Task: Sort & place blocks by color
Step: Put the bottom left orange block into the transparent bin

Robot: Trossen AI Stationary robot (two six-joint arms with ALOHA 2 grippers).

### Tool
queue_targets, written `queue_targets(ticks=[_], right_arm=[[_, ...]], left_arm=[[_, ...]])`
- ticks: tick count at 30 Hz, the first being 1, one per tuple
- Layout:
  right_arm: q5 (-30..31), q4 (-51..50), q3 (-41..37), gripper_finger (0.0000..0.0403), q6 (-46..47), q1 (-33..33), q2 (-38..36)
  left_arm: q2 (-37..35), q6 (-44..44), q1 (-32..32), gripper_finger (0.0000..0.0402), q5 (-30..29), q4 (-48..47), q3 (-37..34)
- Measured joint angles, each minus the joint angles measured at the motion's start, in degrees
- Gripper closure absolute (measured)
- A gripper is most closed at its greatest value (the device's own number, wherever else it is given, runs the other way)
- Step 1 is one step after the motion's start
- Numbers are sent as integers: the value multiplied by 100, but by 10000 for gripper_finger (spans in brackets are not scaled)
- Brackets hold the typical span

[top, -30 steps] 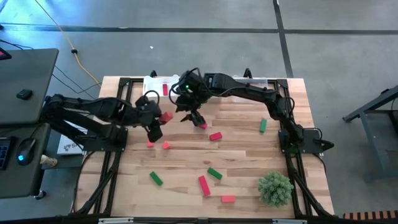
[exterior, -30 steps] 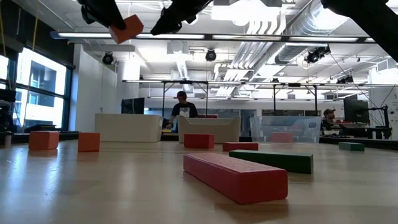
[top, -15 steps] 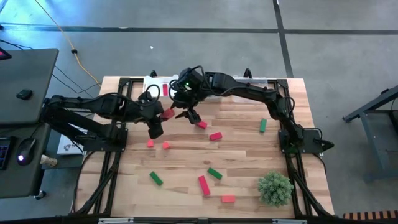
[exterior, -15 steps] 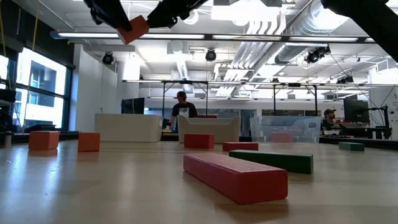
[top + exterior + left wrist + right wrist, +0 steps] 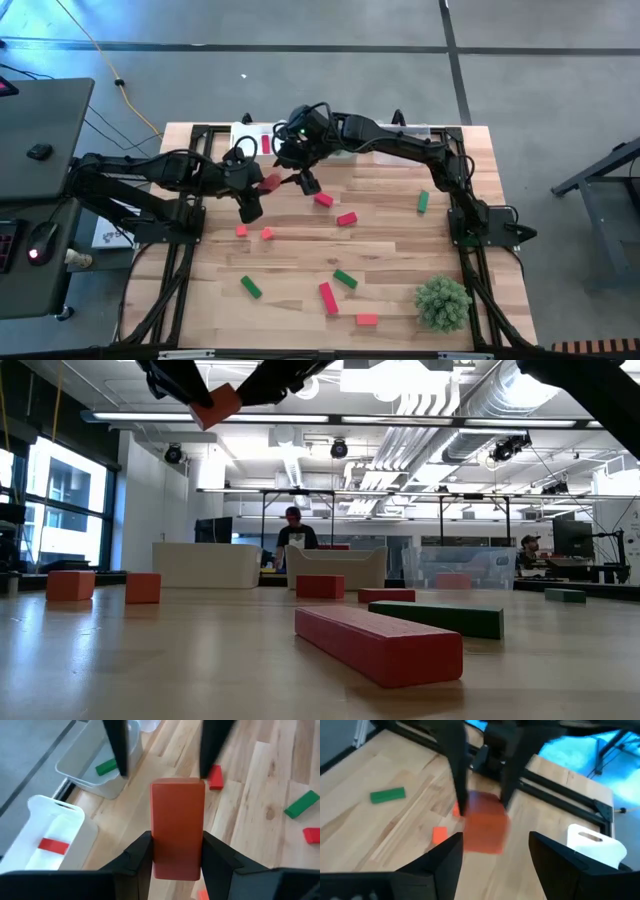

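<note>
My left gripper (image 5: 260,186) is shut on a coral orange-red oblong block (image 5: 177,820), held high above the table's far middle; it also shows in the low view (image 5: 218,405). My right gripper (image 5: 300,179) is open right beside it. Its two fingers (image 5: 116,750) stand on either side just beyond the block's free end, without touching. Other red, green and coral blocks lie flat on the table, among them a red one (image 5: 322,199) below my right gripper. My left gripper pinches the coral block between its two fingers, on its two long sides (image 5: 154,850) at the end nearer the wrist. The fingers lie along the block, coming from the table's left. The block sticks out past the fingertips toward my right gripper, lifted clear.
White bins (image 5: 255,135) stand at the far edge; one holds a green block (image 5: 105,767), another a red one (image 5: 52,845). Loose blocks lie across the table's middle and near part (image 5: 327,297). A bushy green plant (image 5: 442,303) stands at the near right.
My right gripper has gone up and toward the table's far left, away from the red block lying on the table and up to the held coral block. My left gripper has shifted slightly toward the right with the block.
</note>
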Motion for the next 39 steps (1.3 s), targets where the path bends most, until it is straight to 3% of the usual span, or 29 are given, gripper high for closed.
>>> queue_targets(ticks=[9,30,34,39], right_arm=[[-355,-116,0,187,128,-13,-7],[-361,52,0,188,611,-40,-7],[-362,75,0,209,613,-39,-7],[-358,77,0,267,682,-26,-7]], left_arm=[[2,30,2,289,-79,14,0],[2,375,2,289,-284,574,0],[2,375,2,289,-316,577,0],[2,373,27,289,-391,609,0]])
